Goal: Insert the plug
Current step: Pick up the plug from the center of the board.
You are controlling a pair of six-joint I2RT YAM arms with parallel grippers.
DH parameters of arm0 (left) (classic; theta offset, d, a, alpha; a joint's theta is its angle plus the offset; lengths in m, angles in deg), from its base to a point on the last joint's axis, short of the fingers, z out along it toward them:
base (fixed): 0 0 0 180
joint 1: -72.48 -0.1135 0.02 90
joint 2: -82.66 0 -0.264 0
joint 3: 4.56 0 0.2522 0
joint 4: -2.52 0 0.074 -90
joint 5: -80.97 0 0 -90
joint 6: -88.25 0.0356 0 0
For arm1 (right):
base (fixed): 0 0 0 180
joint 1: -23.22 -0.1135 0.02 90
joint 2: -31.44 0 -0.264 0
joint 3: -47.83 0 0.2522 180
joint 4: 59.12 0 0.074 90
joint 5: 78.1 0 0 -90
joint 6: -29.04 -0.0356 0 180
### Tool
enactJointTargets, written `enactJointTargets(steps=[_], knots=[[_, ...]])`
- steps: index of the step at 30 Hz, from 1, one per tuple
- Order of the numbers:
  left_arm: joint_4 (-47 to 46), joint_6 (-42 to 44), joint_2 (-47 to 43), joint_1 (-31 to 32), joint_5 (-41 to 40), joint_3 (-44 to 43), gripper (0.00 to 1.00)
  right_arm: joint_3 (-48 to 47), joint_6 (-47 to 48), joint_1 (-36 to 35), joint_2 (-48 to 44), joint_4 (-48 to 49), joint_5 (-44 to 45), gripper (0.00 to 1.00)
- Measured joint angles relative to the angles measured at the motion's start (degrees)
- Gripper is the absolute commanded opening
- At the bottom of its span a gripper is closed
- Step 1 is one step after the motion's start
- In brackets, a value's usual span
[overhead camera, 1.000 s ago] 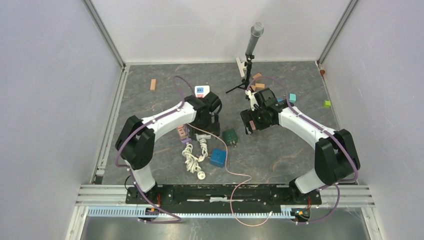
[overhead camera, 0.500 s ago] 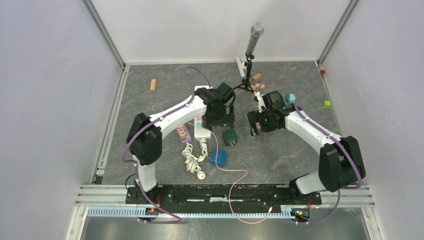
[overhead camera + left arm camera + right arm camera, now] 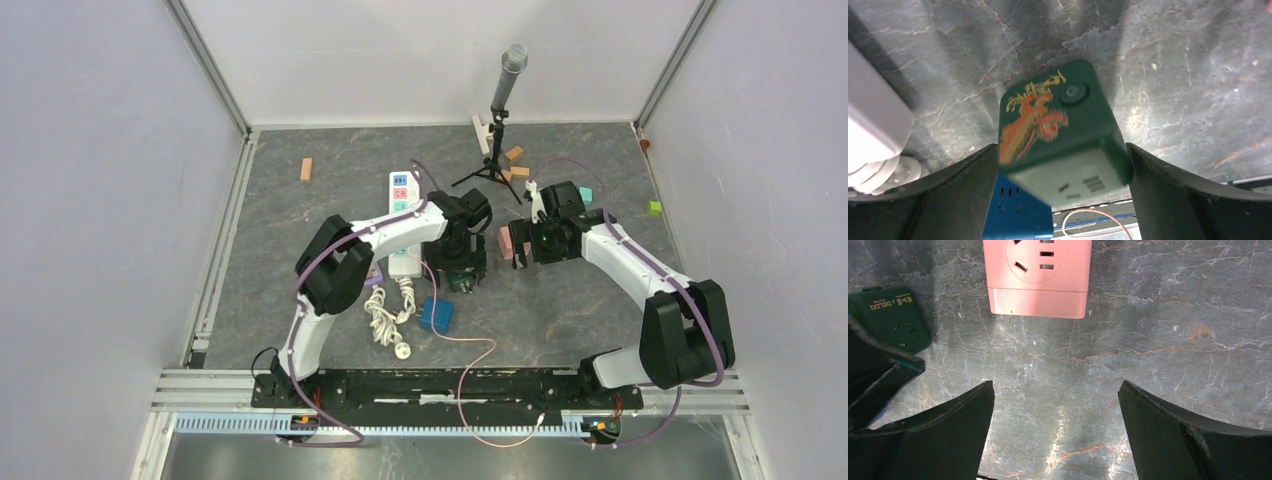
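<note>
Green adapter plug (image 3: 1048, 115): on grey worktop (image 3: 1188, 75), between the wide-spread jaws of the left end effector (image 3: 1060, 150), contact unclear.

Green adapter (image 3: 890, 320): "DELIXI" printed on face.

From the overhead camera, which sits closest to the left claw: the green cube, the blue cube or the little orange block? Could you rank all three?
1. green cube: directly under the left gripper, between its open fingers.
2. blue cube: a short way towards the arm bases, slightly to the left.
3. orange block: far off at the rear left of the table.
</note>
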Motion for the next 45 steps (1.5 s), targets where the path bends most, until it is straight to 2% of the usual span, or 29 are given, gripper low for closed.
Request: enactJointTargets(steps=[4,5,8,14,17,22,28,34,39,45], knots=[[0.2,0.0,3.8,0.0,1.0,-2.1,0.83,0.1,0.0,0.3,-0.1,0.0,-0.4,0.98],[0.3,0.0,4.7,0.0,1.2,-3.0,0.72,0.1,0.0,0.3,-0.1,0.0,-0.5,0.98],[0.4,0.3,6.3,0.0,2.4,-5.6,0.53,0.2,0.0,0.3,-0.1,0.0,-0.5,0.98],[-0.9,1.6,6.4,0.0,3.7,-6.5,0.34,0.2,0.0,0.4,-0.1,0.0,-1.1,0.98],[-1.0,3.0,6.3,0.0,3.5,-6.5,0.29,0.0,0.0,0.5,-0.2,-0.2,-1.9,0.98],[-1.7,5.8,3.5,0.0,0.4,-6.3,0.27,-4.3,-0.6,0.6,-0.5,-2.0,-3.0,0.98],[-7.4,9.4,-9.2,-0.3,-3.4,-5.2,0.28,-14.2,-0.9,0.6,-2.3,-3.2,-4.8,0.98],[-17.9,14.3,-22.8,-1.3,-4.0,-2.7,0.15,-22.3,-1.1,0.6,-5.8,-2.1,-8.2,0.98],[-30.6,19.1,-33.1,-2.0,-3.8,6.9,0.1,-24.2,-2.2,0.6,-9.4,0.6,-9.7,0.98],[-49.9,24.1,-45.3,-2.2,-3.3,26.5,0.03,-21.4,-3.8,0.6,-14.8,6.7,-9.8,0.98]])
